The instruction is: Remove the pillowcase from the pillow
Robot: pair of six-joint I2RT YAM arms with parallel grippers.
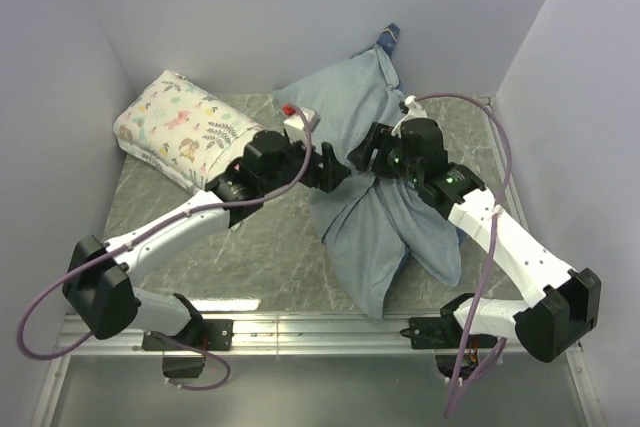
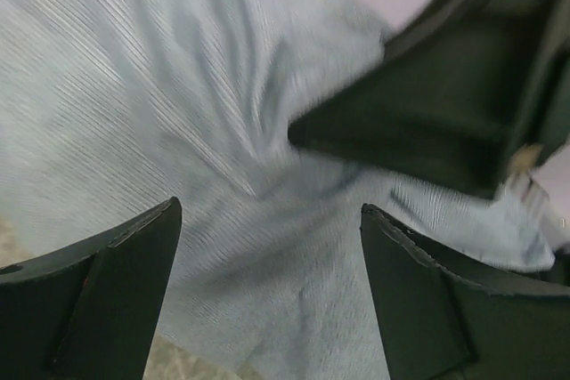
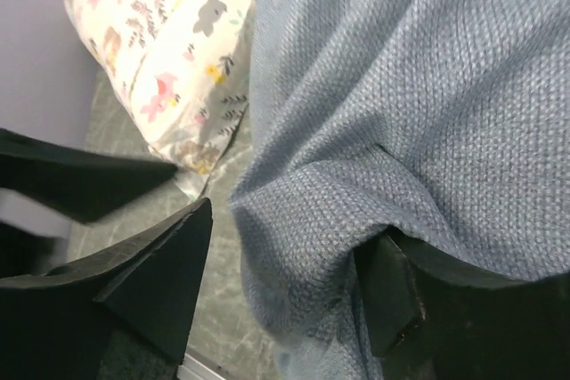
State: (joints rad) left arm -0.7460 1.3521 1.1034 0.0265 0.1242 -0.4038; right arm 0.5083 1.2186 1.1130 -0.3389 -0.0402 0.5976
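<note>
The pillowcase (image 1: 375,177) lies crumpled across the middle of the table, pale blue-grey inner side out; a dark navy tip (image 1: 388,35) shows at the far wall. No plain white pillow shows. My left gripper (image 1: 338,169) is open just above the fabric (image 2: 223,113), jaws wide apart with cloth below them (image 2: 272,209). My right gripper (image 1: 362,157) faces it from the right, open, with a fold of the pillowcase (image 3: 356,131) bulging between its jaws (image 3: 297,220) and draped over the right finger. The two grippers nearly touch; the right one's finger (image 2: 419,122) shows in the left wrist view.
A smaller white pillow with pastel floral print (image 1: 185,127) lies at the back left against the wall and also shows in the right wrist view (image 3: 160,51). Grey walls close the table (image 1: 250,257) on three sides. A metal rail (image 1: 320,322) runs along the near edge.
</note>
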